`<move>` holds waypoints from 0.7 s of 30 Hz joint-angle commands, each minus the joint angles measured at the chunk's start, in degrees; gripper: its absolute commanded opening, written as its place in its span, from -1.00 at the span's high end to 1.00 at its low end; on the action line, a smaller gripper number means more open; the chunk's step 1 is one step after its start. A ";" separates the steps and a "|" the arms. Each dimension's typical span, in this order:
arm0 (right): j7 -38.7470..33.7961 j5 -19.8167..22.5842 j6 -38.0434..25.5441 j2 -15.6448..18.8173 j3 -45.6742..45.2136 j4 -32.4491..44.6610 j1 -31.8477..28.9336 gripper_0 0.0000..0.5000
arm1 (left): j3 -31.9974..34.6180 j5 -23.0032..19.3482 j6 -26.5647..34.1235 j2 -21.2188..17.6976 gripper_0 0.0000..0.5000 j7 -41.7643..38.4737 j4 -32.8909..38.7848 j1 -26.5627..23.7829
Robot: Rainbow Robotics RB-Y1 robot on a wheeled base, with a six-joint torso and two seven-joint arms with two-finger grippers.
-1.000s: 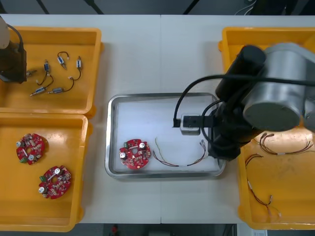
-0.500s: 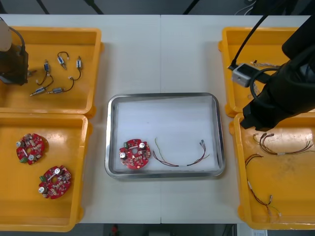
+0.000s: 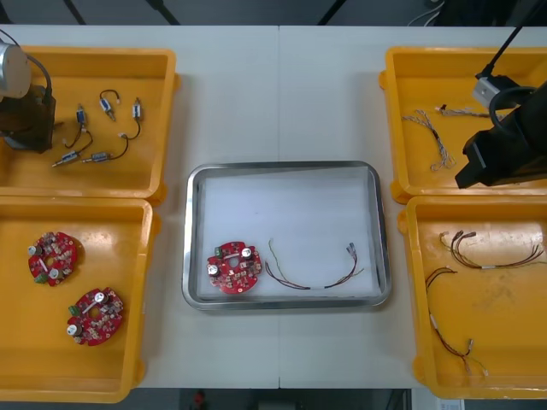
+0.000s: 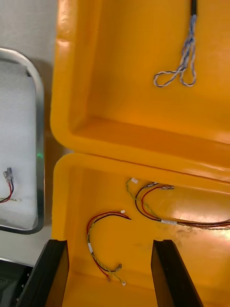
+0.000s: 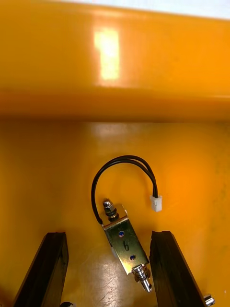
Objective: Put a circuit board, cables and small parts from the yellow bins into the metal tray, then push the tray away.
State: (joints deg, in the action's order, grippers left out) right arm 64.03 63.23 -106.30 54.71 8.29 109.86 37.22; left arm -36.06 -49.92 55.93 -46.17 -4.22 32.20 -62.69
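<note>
The metal tray (image 3: 282, 175) holds a red circuit board (image 3: 233, 267) and a red and yellow cable (image 3: 312, 275). My left gripper (image 5: 108, 276) hangs open in the far left yellow bin (image 3: 85, 60). A small metal part (image 5: 125, 244) with a looped black cable (image 5: 122, 163) lies between its fingers, untouched. My right gripper (image 4: 110, 276) is open and holds nothing above the far right bin. The right arm (image 3: 508, 145) shows at the right edge.
Several small metal parts (image 3: 94, 128) lie in the far left bin. Two circuit boards (image 3: 73, 286) sit in the near left bin (image 3: 77, 213). Twisted blue and white cables (image 3: 432, 137) lie in the far right bin (image 3: 444, 60), and more red and yellow cables (image 3: 487, 252) in the near right one.
My right arm has swung off the tray to the right bins, leaving the red and yellow cable in the tray. The left arm has barely shifted.
</note>
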 commanded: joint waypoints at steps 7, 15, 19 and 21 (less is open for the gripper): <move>-9.09 -1.00 1.01 3.83 -6.18 -6.41 -0.31 -1.00 | -0.59 -0.09 -3.37 1.09 0.02 4.30 -1.96 -1.29; -7.95 -1.79 6.46 6.11 -6.27 -13.53 -0.22 -1.00 | -0.42 -0.09 -4.07 1.09 1.00 4.83 -1.96 -0.85; -6.55 -2.58 10.32 6.90 -6.27 -17.31 -0.13 -1.00 | -0.59 -0.09 -3.98 1.09 1.00 5.09 -1.96 -0.85; -5.76 -3.46 11.38 6.99 -6.27 -18.37 -0.13 -1.00 | -0.59 -0.09 -4.07 1.09 1.00 5.36 -1.96 -0.85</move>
State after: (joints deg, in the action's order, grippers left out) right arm 56.26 61.19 -96.53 58.61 3.80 92.76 37.21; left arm -36.06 -49.92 52.51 -45.97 -3.93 30.53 -62.69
